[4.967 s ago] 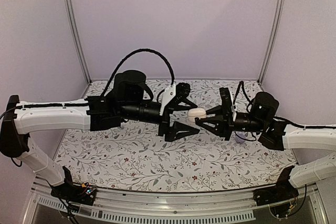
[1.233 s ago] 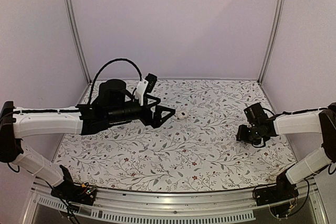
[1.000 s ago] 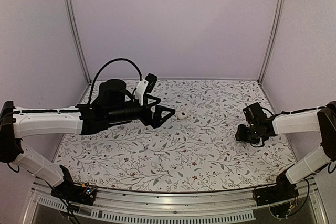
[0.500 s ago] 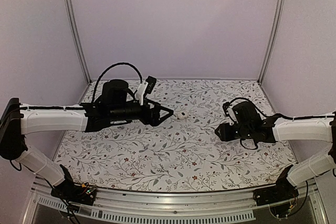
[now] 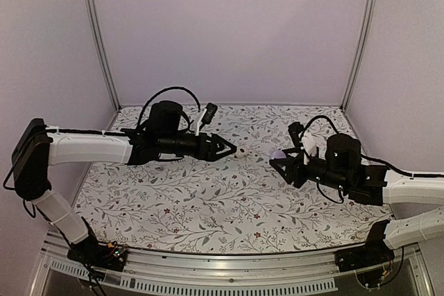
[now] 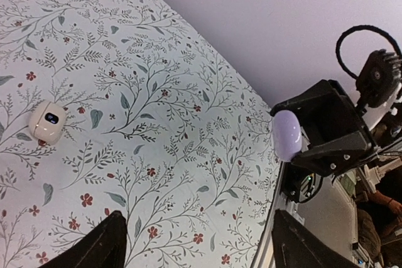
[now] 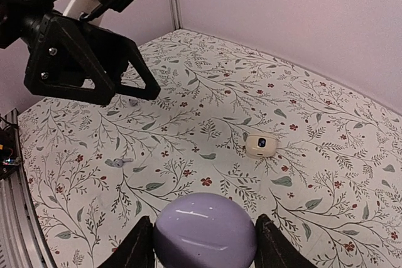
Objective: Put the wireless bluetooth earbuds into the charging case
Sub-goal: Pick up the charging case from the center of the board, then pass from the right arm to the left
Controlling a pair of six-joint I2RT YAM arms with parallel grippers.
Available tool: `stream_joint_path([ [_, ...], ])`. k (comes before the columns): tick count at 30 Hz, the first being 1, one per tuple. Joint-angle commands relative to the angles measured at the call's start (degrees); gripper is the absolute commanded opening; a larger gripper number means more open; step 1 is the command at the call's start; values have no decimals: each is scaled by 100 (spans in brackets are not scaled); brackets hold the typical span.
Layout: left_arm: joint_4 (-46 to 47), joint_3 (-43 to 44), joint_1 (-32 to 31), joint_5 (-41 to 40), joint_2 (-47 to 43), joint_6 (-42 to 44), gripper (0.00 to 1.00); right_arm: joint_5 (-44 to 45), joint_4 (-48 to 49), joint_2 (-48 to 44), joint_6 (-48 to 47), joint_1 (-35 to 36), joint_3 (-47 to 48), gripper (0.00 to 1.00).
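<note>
My right gripper (image 5: 283,160) is shut on a purple rounded case (image 5: 279,154) and holds it above the mat; in the right wrist view the case (image 7: 205,230) fills the gap between the pads. A white rounded case (image 5: 239,151) lies on the floral mat just past my left gripper (image 5: 231,150), which is open and empty. In the left wrist view the white case (image 6: 48,122) lies far left and the purple case (image 6: 286,134) is at the right. One tiny pale earbud (image 7: 117,162) lies on the mat. A second grey speck (image 7: 132,101) lies farther off.
The floral mat (image 5: 208,206) covers the table, with lilac walls behind and to both sides. A metal rail (image 5: 208,268) runs along the near edge. The white case also shows in the right wrist view (image 7: 259,145), beyond the purple one.
My right arm has swung in toward the middle and lifted, with the purple case in its jaws. My left arm has moved slightly to the right, still well above the white case.
</note>
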Motion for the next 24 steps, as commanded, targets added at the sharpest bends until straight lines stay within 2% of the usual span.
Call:
stream_joint_path([
  [1,16,258,-132,312,102,-52,78,208,432,-269,-620,397,-155,48],
  [11,-463,594,-568,69,4,584,76,1326,594,-26,-1760,1450,-82,47],
  [24,-498,692,-940,167,-34,934,74,1882,688,129,-2373,1867,22,47],
])
